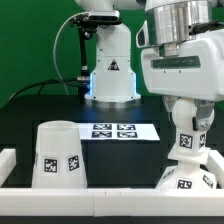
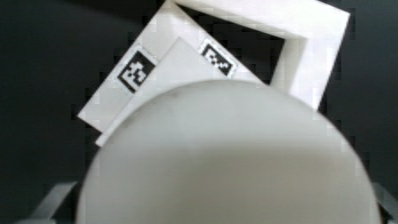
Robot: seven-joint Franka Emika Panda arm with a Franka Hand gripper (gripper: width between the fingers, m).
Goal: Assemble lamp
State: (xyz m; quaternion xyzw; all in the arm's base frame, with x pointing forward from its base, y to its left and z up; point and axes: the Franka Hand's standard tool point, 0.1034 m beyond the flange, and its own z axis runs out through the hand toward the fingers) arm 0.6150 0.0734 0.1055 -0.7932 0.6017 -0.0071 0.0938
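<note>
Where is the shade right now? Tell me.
In the exterior view the shade stands on the black table at the lower left, by the white rail, left of the marker board.

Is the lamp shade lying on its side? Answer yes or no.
No, the lamp shade stands upright on its wide end, narrow end up, in the exterior view.

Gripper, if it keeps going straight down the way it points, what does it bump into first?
The gripper points down and seems to hold the bulb. The lamp base sits right under it, so the bulb would probably meet the base first. How big the gap is, I cannot tell.
</note>
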